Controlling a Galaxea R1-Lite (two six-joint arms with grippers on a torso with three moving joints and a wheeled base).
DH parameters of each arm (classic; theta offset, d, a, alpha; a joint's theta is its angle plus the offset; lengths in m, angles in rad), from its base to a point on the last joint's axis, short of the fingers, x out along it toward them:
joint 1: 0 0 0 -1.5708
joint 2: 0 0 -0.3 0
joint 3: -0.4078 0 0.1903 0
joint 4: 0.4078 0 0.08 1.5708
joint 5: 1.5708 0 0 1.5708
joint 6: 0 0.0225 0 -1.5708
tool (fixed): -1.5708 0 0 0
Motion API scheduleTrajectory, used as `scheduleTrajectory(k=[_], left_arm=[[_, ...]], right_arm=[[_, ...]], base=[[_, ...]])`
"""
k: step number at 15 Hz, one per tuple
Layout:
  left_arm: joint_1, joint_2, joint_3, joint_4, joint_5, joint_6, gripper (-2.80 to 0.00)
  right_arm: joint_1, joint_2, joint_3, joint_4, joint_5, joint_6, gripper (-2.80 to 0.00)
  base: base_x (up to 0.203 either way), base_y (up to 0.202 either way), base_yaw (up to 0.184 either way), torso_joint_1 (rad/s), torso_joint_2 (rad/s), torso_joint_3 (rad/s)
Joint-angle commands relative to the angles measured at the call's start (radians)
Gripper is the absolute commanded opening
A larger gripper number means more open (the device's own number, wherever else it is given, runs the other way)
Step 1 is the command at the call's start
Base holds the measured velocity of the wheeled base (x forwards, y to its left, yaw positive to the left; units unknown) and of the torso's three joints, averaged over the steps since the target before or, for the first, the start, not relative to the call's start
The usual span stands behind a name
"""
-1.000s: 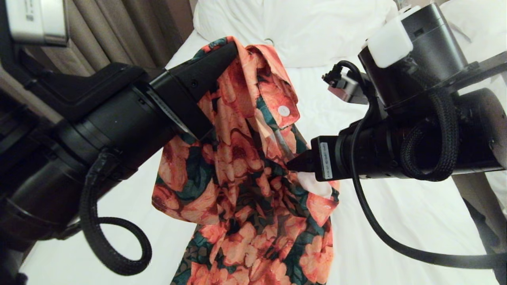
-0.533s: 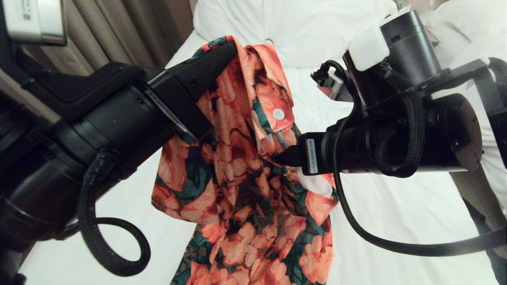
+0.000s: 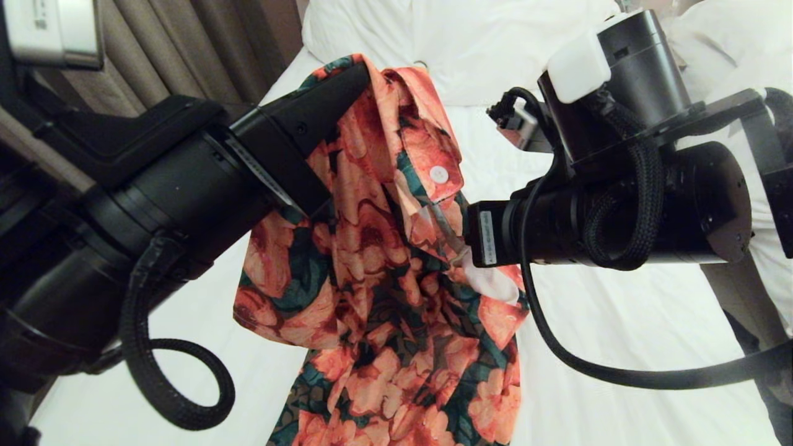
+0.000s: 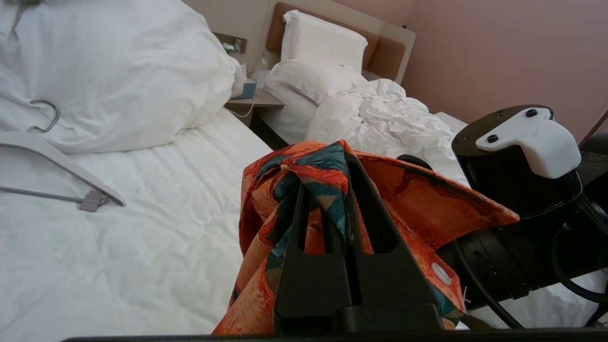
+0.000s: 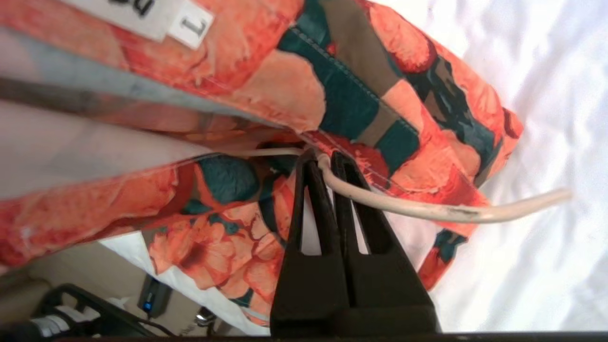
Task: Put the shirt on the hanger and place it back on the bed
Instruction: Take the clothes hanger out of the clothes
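Observation:
The shirt (image 3: 384, 279), coral flowers on dark green, hangs above the bed (image 3: 619, 322) from my left gripper (image 4: 327, 164), which is shut on a bunch of fabric near the collar. Its white neck label (image 5: 142, 14) shows in the right wrist view. My right gripper (image 5: 323, 159) comes in from the right at the shirt's open front and is shut on the hanger's white arm. One end of the arm runs under the fabric; the other sticks out over the sheet. In the head view the right fingertips are hidden by cloth.
A big white pillow (image 3: 471, 43) lies at the head of the bed, with another white hanger (image 4: 57, 161) resting against it. Beyond a nightstand (image 4: 251, 97) stands another bed with a rumpled duvet (image 4: 389, 114). Brown curtains (image 3: 186, 56) hang at the left.
My right gripper has moved left into the shirt's front and shut on the hanger's arm. The left gripper and the hanging shirt have stayed in place.

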Motion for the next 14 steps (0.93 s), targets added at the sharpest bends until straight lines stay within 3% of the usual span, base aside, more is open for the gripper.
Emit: scheduleTrajectory(k=[1, 9, 14], left_arm=[[0.001, 0.000, -0.001, -0.006, 0.001, -0.001, -2.80], [0.001, -0.003, -0.003, -0.004, 0.004, -0.001, -2.80], [0.001, -0.005, -0.003, -0.004, 0.003, -0.001, -2.80]], right_arm=[[-0.001, -0.005, -0.002, 0.002, -0.005, 0.002, -2.80], [-0.015, -0.019, -0.004, 0.001, -0.035, -0.072, -2.80], [-0.015, -0.005, -0.001, 0.001, -0.035, -0.076, -2.80]], base=[[0.000, 0.000, 0.000, 0.000, 0.00, 0.000], [0.000, 0.000, 0.000, 0.000, 0.00, 0.000], [0.000, 0.000, 0.000, 0.000, 0.00, 0.000]])
